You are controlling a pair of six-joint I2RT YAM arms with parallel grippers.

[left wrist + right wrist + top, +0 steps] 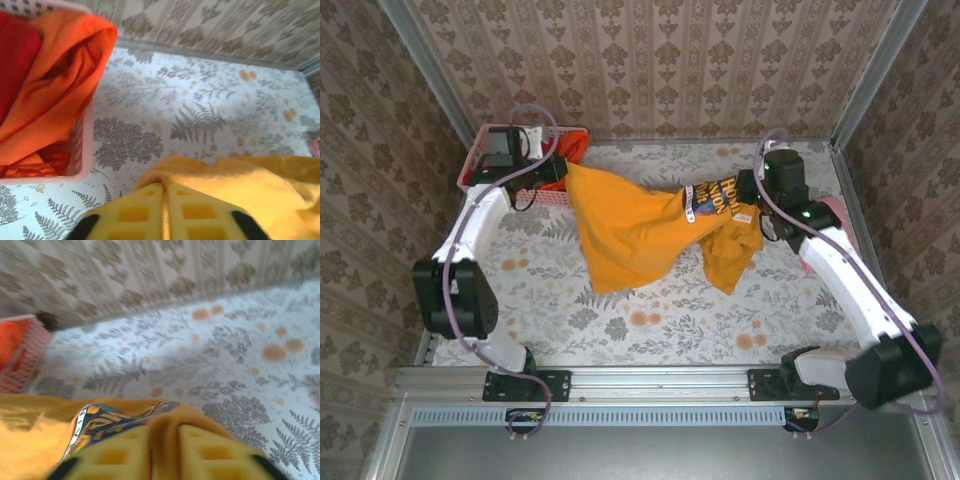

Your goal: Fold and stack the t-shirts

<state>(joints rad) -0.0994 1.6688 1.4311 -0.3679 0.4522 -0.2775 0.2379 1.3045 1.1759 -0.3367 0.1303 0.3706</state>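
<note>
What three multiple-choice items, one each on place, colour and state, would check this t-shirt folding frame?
1. Where is the pink basket? A far left corner of the table; B near right corner; C centre.
2. Colour of the held t-shirt? A blue; B golden-yellow; C white.
3. The t-shirt is: A folded flat; B in the basket; C strung between left gripper and right gripper.
Key: A, it sits far left in the top view; B, plain in every view; C, each gripper pinches one end.
</note>
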